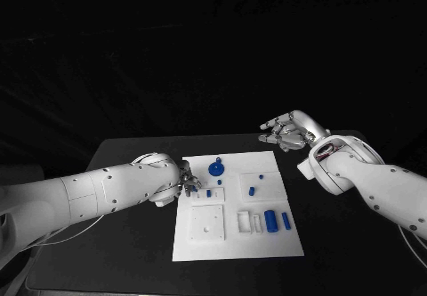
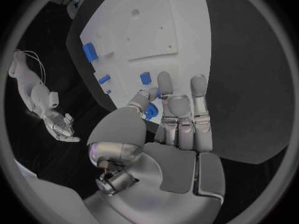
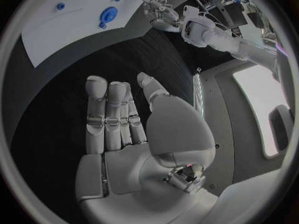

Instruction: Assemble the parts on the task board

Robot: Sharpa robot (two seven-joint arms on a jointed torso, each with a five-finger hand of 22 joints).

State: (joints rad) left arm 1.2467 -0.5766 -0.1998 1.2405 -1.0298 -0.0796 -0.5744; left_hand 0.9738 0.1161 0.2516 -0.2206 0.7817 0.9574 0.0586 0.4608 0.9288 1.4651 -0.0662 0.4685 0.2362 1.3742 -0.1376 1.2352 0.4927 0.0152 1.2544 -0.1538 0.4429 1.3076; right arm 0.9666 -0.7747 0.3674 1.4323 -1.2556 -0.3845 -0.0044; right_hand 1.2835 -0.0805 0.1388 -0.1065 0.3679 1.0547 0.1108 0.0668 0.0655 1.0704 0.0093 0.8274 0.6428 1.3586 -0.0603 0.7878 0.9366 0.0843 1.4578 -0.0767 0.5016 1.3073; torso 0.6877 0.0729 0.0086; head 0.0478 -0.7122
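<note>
the flat white rectangular task board [image 1: 233, 237] lies mid-table, small blue plastic parts scattered over it. the left hand [image 1: 184, 183] hovers at the board's left edge, thumb and finger closing round one small blue block [image 2: 150, 110]; whether it is actually pinched i cannot tell. the right hand [image 1: 289, 131] floats open beyond the far right corner, holding nothing. the parts look light, rigid and smooth, likely slippery; better pinched across flat opposite sides.
</note>
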